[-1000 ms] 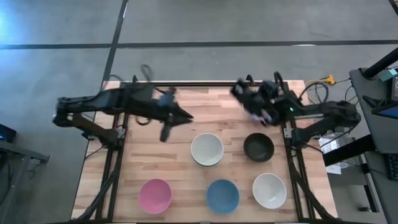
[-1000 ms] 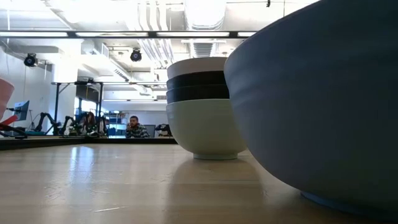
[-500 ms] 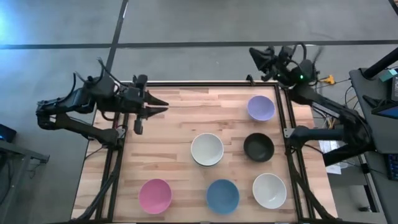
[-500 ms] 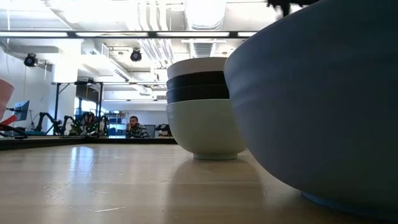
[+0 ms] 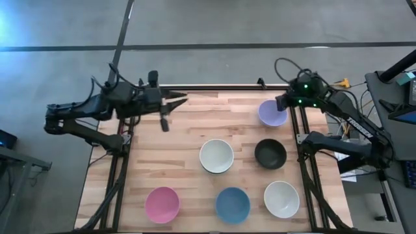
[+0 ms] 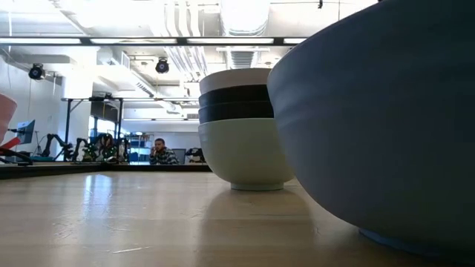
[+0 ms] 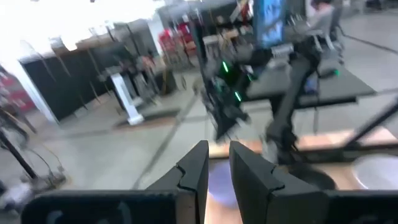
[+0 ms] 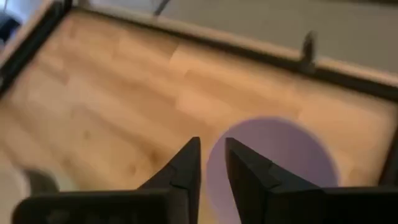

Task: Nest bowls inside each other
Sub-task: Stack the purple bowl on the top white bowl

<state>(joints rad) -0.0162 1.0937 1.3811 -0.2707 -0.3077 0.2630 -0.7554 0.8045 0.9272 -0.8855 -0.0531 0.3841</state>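
Note:
Six bowl sites show in the high view: a lavender bowl at the far right, a white-topped stack in the middle, a black bowl, a white bowl, a blue bowl and a pink bowl. The low view shows the stack as white, two black, then white, standing on its base. No mint green bowl is in view. My left gripper hovers shut over the far left of the table. My right gripper, shut, hangs above the lavender bowl's far right rim.
The blue bowl fills the right of the low view. Bare wood lies across the table's left half between my left gripper and the pink bowl. A dark frame rail runs along the far edge. A person sits far off in the room behind.
My left gripper drew back from the table's middle toward the far left corner. My right gripper swung off beyond the far right edge, leaving the lavender bowl uncovered on the table, then came back over that bowl's far right rim. The other bowls kept still.

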